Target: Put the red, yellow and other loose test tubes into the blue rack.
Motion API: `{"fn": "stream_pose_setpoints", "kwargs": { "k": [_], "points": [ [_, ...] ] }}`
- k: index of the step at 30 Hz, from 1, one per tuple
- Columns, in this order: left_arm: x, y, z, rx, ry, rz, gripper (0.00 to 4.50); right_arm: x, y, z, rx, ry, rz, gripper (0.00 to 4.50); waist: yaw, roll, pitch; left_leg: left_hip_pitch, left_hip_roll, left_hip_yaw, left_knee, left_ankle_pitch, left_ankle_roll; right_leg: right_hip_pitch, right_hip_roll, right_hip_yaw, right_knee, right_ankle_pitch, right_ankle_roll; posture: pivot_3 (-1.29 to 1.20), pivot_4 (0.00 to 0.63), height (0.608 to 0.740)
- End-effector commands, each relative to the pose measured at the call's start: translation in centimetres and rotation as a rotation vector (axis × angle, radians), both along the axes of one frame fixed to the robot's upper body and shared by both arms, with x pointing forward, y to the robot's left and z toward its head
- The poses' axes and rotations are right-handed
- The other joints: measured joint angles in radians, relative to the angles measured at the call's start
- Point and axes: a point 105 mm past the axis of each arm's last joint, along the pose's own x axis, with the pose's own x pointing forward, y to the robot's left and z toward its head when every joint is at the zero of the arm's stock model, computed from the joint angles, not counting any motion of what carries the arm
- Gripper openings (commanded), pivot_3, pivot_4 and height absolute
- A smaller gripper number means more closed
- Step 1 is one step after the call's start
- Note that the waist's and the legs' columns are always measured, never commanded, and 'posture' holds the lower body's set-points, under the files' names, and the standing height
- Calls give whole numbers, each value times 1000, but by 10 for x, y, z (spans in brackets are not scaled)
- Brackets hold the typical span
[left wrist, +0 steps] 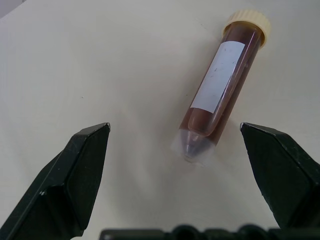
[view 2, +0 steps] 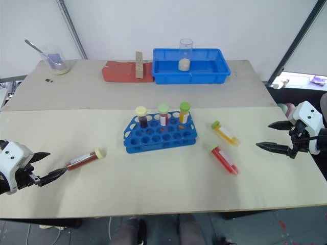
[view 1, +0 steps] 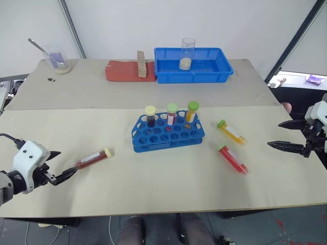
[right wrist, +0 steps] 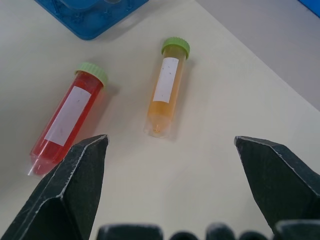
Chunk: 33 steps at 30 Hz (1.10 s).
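Note:
The blue rack (view 1: 168, 133) stands mid-table with three capped tubes upright in its back row. To its right lie a yellow test tube (view 1: 231, 131) and a red test tube (view 1: 233, 158), both green-capped. My right gripper (view 1: 275, 134) hovers open just right of them, and they also lie ahead of its fingers in the right wrist view: red tube (right wrist: 67, 117), yellow tube (right wrist: 167, 85). At the left a dark brown tube with a cream cap (view 1: 94, 157) lies flat. My left gripper (view 1: 65, 162) is open at its tip end, which lies just beyond the open fingers (left wrist: 220, 90).
At the back stand a blue tray (view 1: 194, 77) holding a glass beaker (view 1: 187, 53), a red pad (view 1: 122, 71) with a wooden block (view 1: 141, 65), and a glass bowl with a spoon (view 1: 57, 62). The table's front edge runs close below my left gripper.

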Motion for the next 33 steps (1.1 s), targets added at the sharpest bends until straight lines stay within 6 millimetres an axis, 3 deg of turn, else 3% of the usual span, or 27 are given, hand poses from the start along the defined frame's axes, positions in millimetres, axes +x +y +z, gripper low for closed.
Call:
{"fn": "stream_pose_setpoints", "kwargs": {
  "k": [1,15,33],
  "points": [
    [1,-1,16,13,-44,-13,4500,1,3,11,-8,-33,14,4467,0,0,0,0,0,0,0,0,0,0,0,0,0,0,0,0,150,740],
    [-15,3,5,51,57,-33,4500,2,6,7,-2,-21,27,4467,0,1,0,0,0,0,0,0,0,0,0,0,0,0,0,0,150,740],
    [-14,1,4,40,51,-31,4500,5,8,9,-5,-25,34,4467,-1,1,0,0,0,0,0,0,0,0,0,0,0,0,0,0,150,740]
  ]
}}
